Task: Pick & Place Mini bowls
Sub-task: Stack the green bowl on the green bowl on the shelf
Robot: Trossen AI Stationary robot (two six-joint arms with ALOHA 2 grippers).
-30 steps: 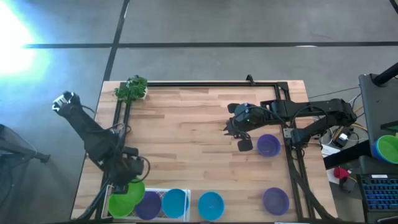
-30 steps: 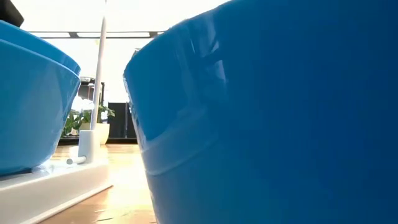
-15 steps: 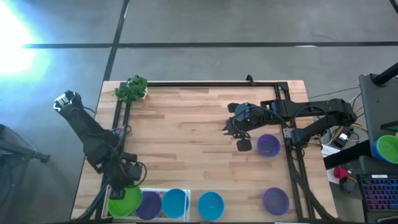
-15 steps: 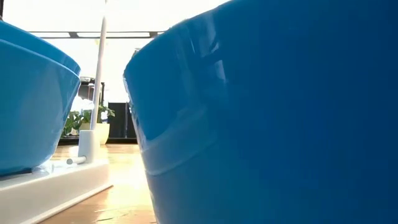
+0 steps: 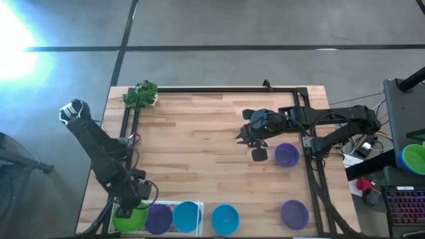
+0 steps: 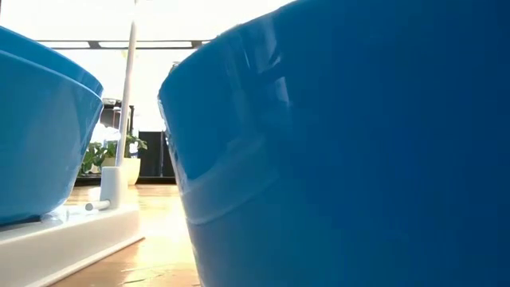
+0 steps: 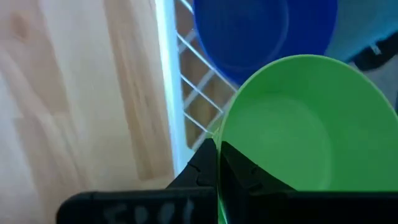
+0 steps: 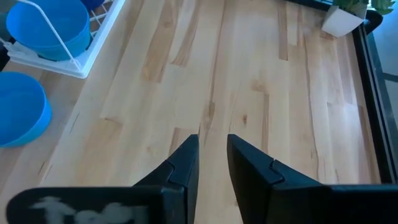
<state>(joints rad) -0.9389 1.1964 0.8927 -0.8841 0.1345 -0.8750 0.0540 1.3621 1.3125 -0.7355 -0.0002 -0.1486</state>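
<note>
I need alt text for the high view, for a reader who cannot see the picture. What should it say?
Seen from above, the left gripper holds a green mini bowl over the end of a white mesh tray that holds a purple bowl and a blue bowl. The right gripper hovers beside a purple bowl farther back on the wooden table.

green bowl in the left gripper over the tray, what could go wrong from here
1. The left gripper pinches only the rim of the green bowl, so it could slip or tip as it goes into the white tray.
2. The purple bowl already sits right beside it in the tray; lowering the green one may knock or ride up on it.
3. The right gripper hangs empty, well clear of another purple bowl, and is unlikely to nudge it.
</note>
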